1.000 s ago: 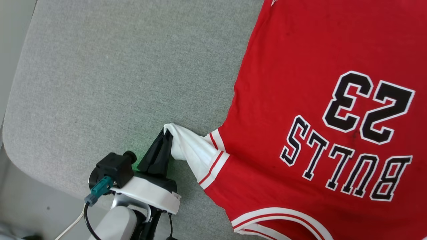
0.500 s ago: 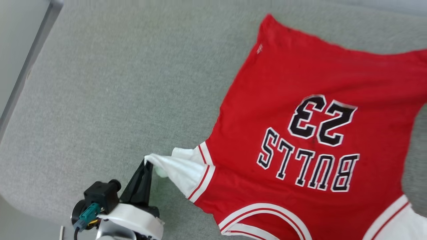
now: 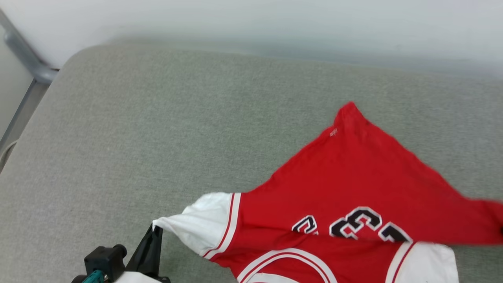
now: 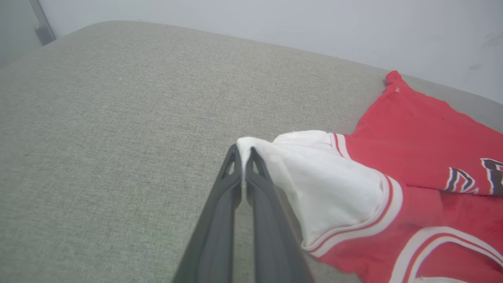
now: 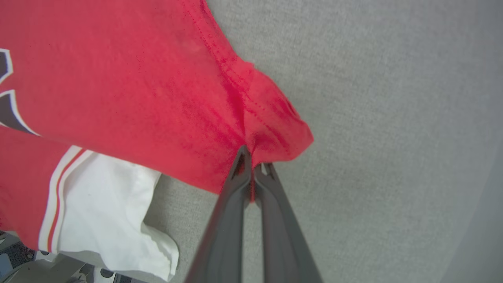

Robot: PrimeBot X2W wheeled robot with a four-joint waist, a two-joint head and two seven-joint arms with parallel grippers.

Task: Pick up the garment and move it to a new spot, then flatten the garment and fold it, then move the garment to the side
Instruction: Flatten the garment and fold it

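The garment (image 3: 346, 188), a red jersey with white sleeves and dark numerals, lies partly lifted over the grey cushion (image 3: 157, 129). My left gripper (image 3: 156, 230) at the lower left of the head view is shut on the tip of one white sleeve (image 3: 196, 222); the left wrist view shows that sleeve (image 4: 322, 181) pinched at my left gripper (image 4: 243, 151). In the right wrist view my right gripper (image 5: 253, 165) is shut on a red hem corner (image 5: 275, 129), pulled up off the cushion. The other white sleeve (image 5: 106, 204) hangs below the raised red body (image 5: 118, 78).
The grey cushion's back edge meets a pale wall (image 3: 275, 19). A grey metal rail (image 3: 27, 59) runs at the far left. Open cushion surface (image 4: 98, 118) spreads left of the garment. Some equipment shows past the cushion's near edge in the right wrist view.
The head camera has tilted up, so the wall has come into view. The garment's far right corner has been lifted and drawn forward over the lettering. My left gripper still holds the sleeve.
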